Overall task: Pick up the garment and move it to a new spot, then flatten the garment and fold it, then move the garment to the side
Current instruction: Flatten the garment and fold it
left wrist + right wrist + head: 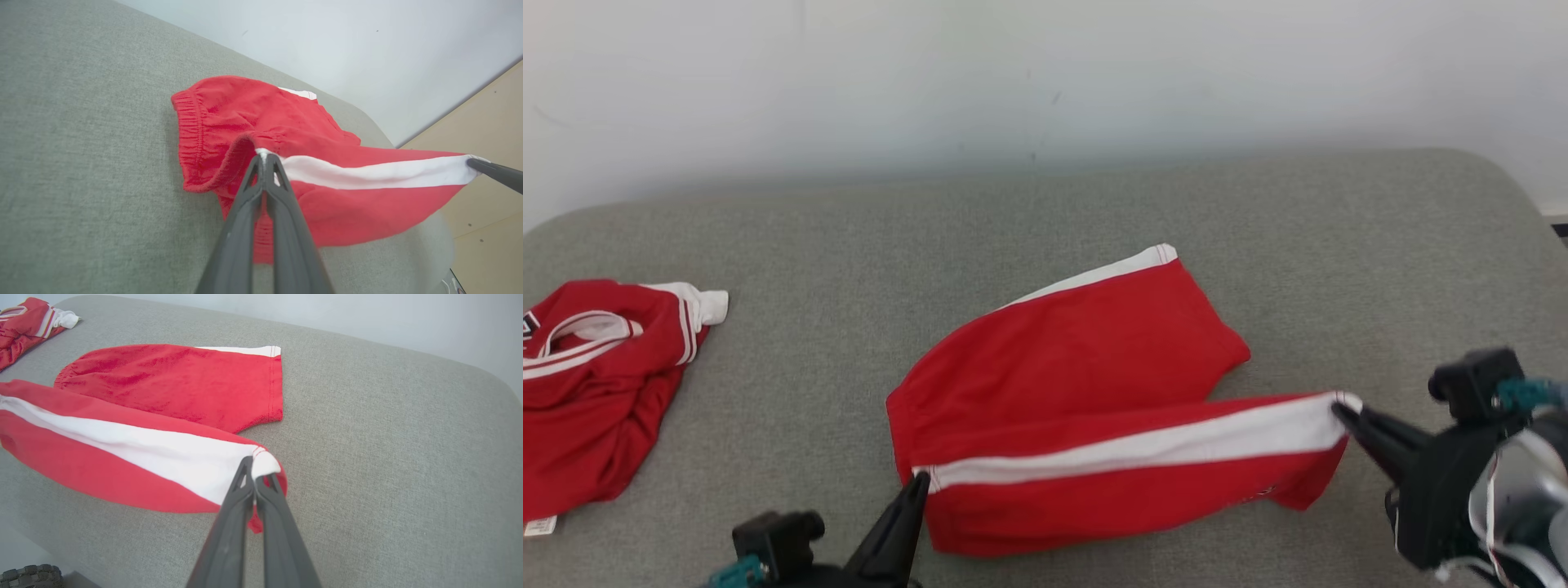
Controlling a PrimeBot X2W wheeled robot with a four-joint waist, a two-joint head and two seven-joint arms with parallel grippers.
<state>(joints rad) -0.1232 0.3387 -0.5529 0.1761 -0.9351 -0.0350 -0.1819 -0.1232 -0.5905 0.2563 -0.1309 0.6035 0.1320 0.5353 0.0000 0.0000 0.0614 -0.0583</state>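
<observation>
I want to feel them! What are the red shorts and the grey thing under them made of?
The red shorts: probably soft, matte knit cloth; they drape and the waistband gathers. The grey surface: seems woven upholstery fabric; a fine speckled weave shows.

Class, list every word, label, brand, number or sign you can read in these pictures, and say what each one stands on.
Nothing here can be read as text.
White tag at the lower edge of the red jersey: too small to read.
Dark emblem on the jersey, cut off by the head view's left edge: unreadable.
Small mark near a leg hem of the red shorts: blurred, unreadable.
</observation>
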